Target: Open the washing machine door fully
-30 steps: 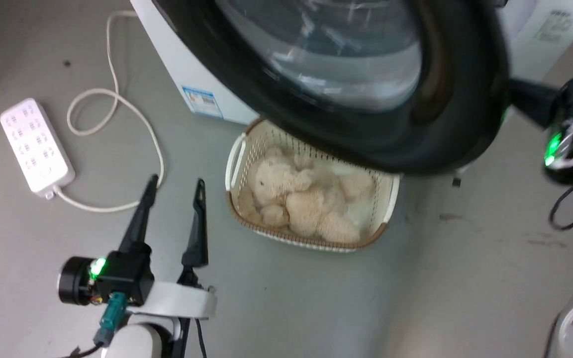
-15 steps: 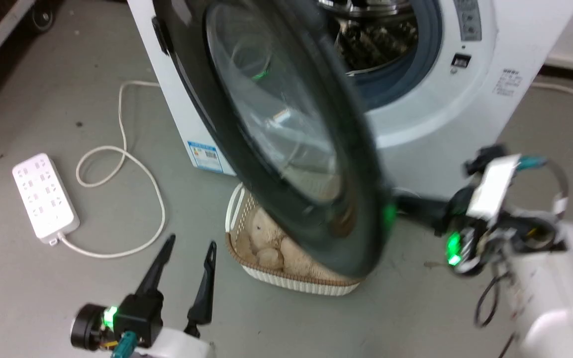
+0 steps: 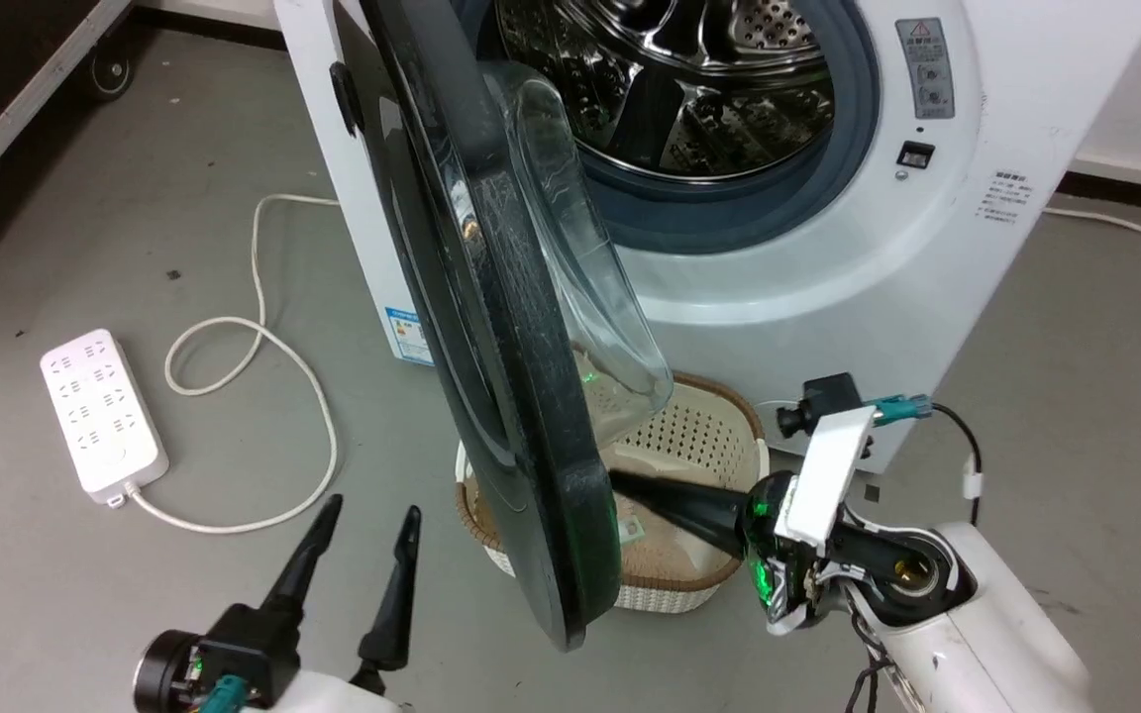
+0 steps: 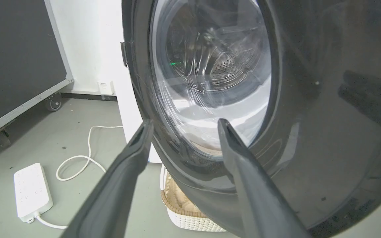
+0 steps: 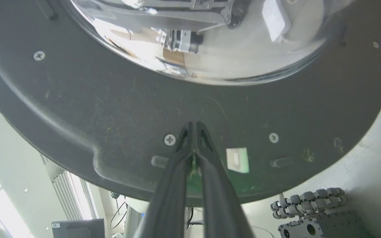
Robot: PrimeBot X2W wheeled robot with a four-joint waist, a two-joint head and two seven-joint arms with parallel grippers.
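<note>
Grey concrete floor (image 3: 85,198) carries the white washing machine (image 3: 986,119), its steel drum (image 3: 679,89) exposed. The washing machine door (image 3: 521,426) stands swung out on its hinge at the machine's left side, seen edge-on from the head, with the glass bowl bulging toward the drum. The right gripper (image 5: 193,125) has its fingers slightly apart, tips against the door's inner face below the glass. The left gripper (image 3: 372,505) hovers over the floor, fingers apart and empty. A cream laundry basket (image 3: 689,584) sits under the door, and a white power strip (image 3: 103,411) lies well to the left.

Edge-on washing machine door (image 3: 491,327), slightly open right fingers (image 3: 674,505) at its rim
</note>
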